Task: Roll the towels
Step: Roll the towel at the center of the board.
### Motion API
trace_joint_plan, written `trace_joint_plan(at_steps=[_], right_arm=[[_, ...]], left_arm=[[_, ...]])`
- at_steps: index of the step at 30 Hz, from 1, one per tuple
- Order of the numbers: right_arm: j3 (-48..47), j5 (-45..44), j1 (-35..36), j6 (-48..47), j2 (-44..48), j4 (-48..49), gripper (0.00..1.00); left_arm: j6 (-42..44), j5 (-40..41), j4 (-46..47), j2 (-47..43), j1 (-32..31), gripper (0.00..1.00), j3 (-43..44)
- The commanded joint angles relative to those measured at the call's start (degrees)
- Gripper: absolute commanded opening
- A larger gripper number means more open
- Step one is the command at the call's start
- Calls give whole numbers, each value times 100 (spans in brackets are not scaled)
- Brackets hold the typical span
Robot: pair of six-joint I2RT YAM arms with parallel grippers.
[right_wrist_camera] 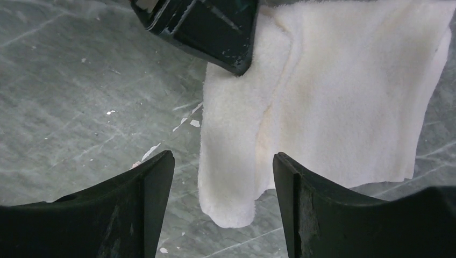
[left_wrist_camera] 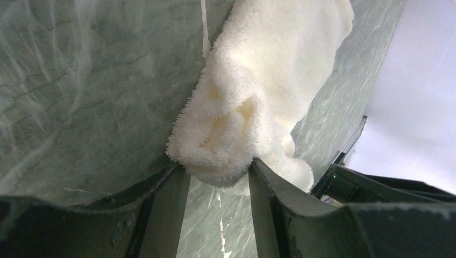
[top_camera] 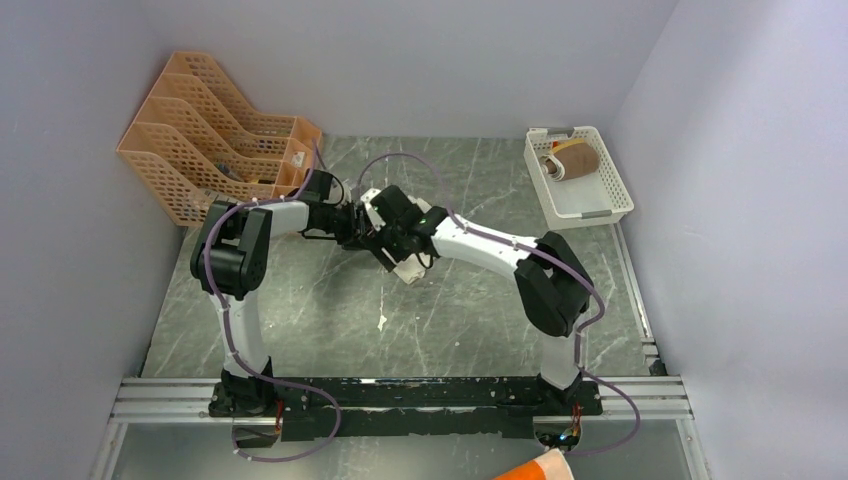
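The cream-white towel [right_wrist_camera: 333, 91] lies partly rolled on the dark marble table, and a bit of it [top_camera: 407, 272] shows under the two wrists in the top view. My left gripper [left_wrist_camera: 215, 166] pinches the towel's fluffy rolled end [left_wrist_camera: 226, 129] between its fingertips. My right gripper [right_wrist_camera: 223, 156] is open and straddles the rolled edge, with a gap on each side. The left gripper's finger [right_wrist_camera: 209, 27] rests on the towel above it. The brown-tan towel [top_camera: 578, 160] lies rolled in the white basket.
The white perforated basket [top_camera: 590, 207] stands at the back right of the table. An orange slotted file rack [top_camera: 210, 130] stands at the back left. Grey walls close in both sides and the back. Small white scraps [top_camera: 382, 322] dot the table.
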State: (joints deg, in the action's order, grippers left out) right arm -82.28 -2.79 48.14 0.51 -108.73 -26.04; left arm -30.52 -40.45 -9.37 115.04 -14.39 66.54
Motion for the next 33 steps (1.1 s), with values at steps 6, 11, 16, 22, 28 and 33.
trace_joint_plan(at_steps=[6, 11, 16, 22, 28, 33], right_arm=[[-166, -1339, 544, -169, -627, 59, 68], [-232, -1744, 703, -358, -903, 91, 65], [-296, -2241, 885, -505, -1162, 60, 57], [-152, -2268, 859, -565, -1123, 316, 34], [94, -643, 308, -202, -563, 745, 22], [478, 2215, -689, 523, -116, 1481, 22]], left_arm=[[284, 367, -431, 293, -81, 56, 176], [329, 367, -565, 394, -81, 56, 259], [406, 343, -796, 507, -73, 56, 434], [331, 95, -892, 384, 53, 56, 556], [0, 35, -681, -326, 642, 60, 445], [-157, -10, -444, -809, 806, 60, 332]])
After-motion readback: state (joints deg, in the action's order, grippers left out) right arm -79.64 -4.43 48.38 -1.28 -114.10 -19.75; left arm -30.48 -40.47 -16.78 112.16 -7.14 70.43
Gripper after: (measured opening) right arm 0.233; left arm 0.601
